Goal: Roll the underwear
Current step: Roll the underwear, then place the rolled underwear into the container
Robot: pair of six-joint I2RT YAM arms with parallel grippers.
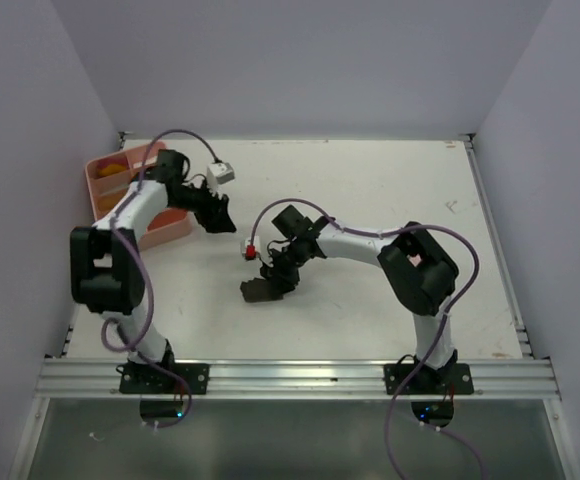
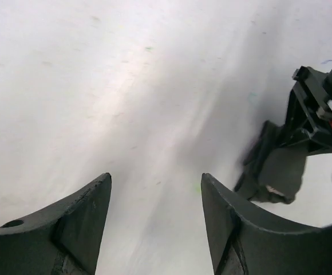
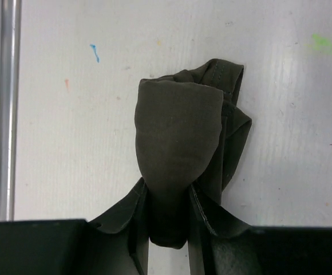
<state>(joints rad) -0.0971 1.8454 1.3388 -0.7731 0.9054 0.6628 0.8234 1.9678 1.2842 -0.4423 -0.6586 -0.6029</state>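
Right gripper (image 3: 167, 226) clamped on the dark olive underwear (image 3: 180, 137), a rolled-up bundle lying on the white table (image 1: 350, 315), middle of the top view. Left gripper (image 2: 154, 189) fingers apart, nothing between them, near the pink tray (image 1: 95, 190) at upper left.

The underwear (image 3: 177, 149) is plain dark olive-brown. The table (image 3: 68, 172) is white with tiny blue and green flecks. The tray (image 1: 168, 232) is pink.
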